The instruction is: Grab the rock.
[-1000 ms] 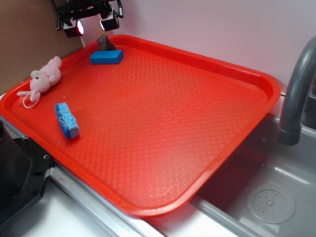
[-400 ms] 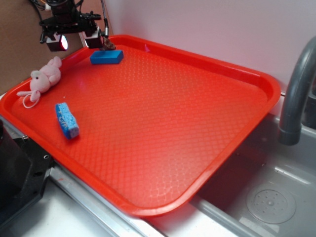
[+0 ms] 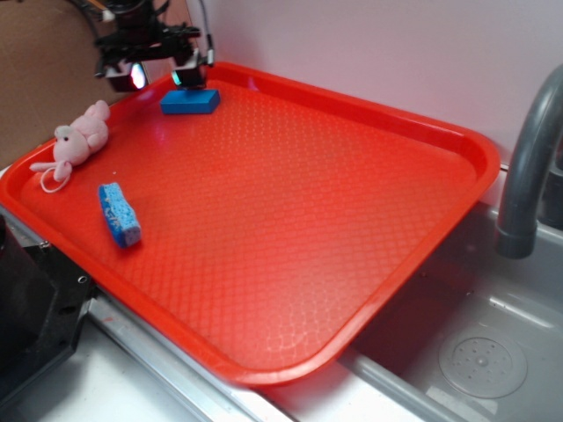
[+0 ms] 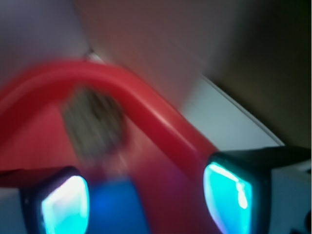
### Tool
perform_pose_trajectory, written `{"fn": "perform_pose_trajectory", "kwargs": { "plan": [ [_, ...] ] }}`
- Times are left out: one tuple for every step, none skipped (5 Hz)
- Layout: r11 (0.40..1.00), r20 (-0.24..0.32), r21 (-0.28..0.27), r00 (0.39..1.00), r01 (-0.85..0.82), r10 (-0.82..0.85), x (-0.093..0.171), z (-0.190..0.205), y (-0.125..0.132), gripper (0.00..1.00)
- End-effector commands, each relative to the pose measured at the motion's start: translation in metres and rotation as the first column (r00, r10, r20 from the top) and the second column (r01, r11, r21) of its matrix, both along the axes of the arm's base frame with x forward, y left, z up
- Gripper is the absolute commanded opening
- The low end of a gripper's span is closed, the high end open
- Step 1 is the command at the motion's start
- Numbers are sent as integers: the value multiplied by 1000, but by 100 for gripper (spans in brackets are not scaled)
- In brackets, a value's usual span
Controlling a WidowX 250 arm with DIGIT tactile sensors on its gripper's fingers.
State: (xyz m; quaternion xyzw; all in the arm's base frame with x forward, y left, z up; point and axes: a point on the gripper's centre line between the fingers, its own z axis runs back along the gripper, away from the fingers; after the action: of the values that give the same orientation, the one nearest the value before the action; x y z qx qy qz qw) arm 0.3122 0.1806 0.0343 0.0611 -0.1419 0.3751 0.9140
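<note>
The rock [image 4: 92, 122] shows in the blurred wrist view as a lumpy brown-grey stone in the far corner of the red tray [image 4: 146, 102], just beyond the blue block [image 4: 114, 204]. My gripper [image 4: 146, 200] is open, and its cyan-lit fingers [image 4: 231, 195] stand wide apart with nothing between them. The rock lies ahead of the jaws and toward the left finger. In the exterior view the gripper [image 3: 158, 77] hovers low over the tray's back left corner [image 3: 211, 69]. Its left finger hides the rock there, directly behind the blue block [image 3: 189, 101].
A pink plush bunny [image 3: 77, 141] and a blue sponge [image 3: 119, 214] lie near the tray's left edge. A brown board [image 3: 44, 79] stands behind the corner. To the right are a grey faucet [image 3: 528, 167] and a sink [image 3: 475, 352].
The gripper came down toward the tray corner, swung left, then back right. Its left finger now covers the rock in the exterior view. The objects have not moved.
</note>
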Motion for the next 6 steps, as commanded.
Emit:
{"fn": "perform_pose_trajectory", "kwargs": {
  "plan": [
    [1000,48,14,999,-13,12,11,21,30,100],
    [1000,48,20,999,-7,6,9,21,27,0],
    [1000,46,20,999,-2,1,1,25,22,0],
    [1000,51,11,998,26,-26,-11,40,12,0],
    [991,126,-22,984,130,-126,-35,76,-8,0],
    [968,143,-62,962,244,-233,-37,102,-20,0]
  ]
}}
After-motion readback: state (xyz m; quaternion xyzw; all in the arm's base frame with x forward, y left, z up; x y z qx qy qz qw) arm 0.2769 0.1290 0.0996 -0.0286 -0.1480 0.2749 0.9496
